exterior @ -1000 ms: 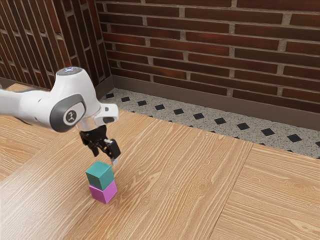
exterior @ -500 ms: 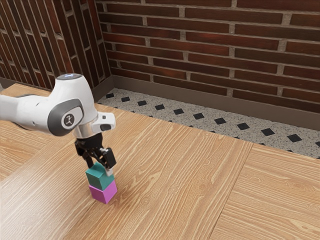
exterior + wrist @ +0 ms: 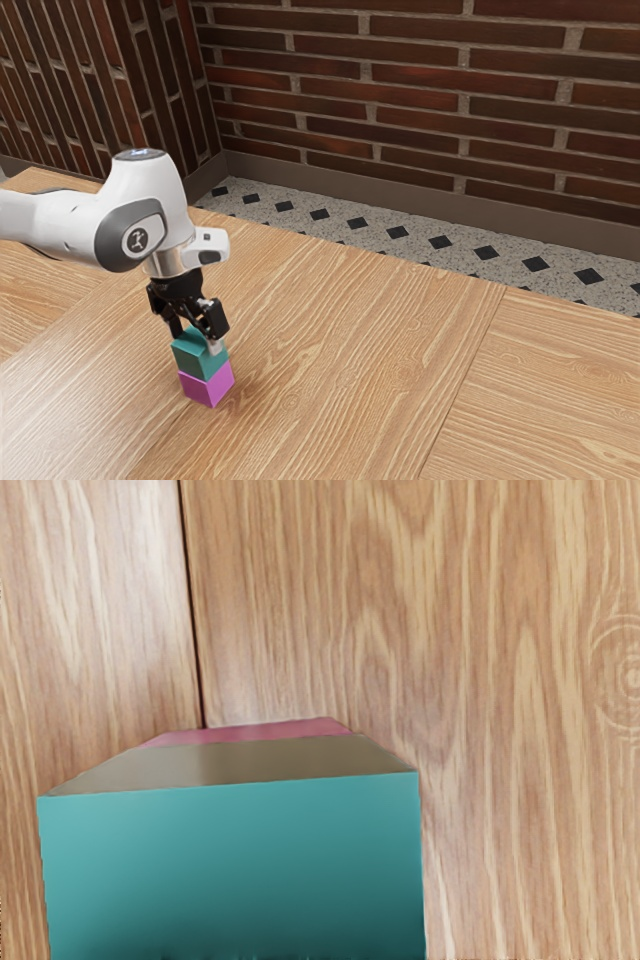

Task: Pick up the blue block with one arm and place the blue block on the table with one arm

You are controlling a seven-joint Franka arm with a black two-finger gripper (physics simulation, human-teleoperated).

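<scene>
My gripper point(image 3: 196, 341) is low over the stack, its fingers open on two opposite sides of the blue block point(image 3: 193, 355), which looks teal. One fingertip shows in front of the block's side toward the exterior view's right; the other goes down behind the block, its tip hidden. The blue block rests on a magenta block point(image 3: 207, 384) that stands on the table point(image 3: 350, 390). In the wrist view the blue block point(image 3: 235, 865) is large and close beneath the hand, and a strip of the magenta block point(image 3: 260, 730) appears past its edge.
Bare wood of the tabletop point(image 3: 400, 340) stretches from the stack toward the exterior view's right. Beyond the table's far edge lie a patterned floor strip point(image 3: 399, 232) and a brick wall point(image 3: 400, 100).
Over the last second my hand came down from above onto the upper block, with a slight shift toward the exterior view's left at the end. Both blocks stayed still.
</scene>
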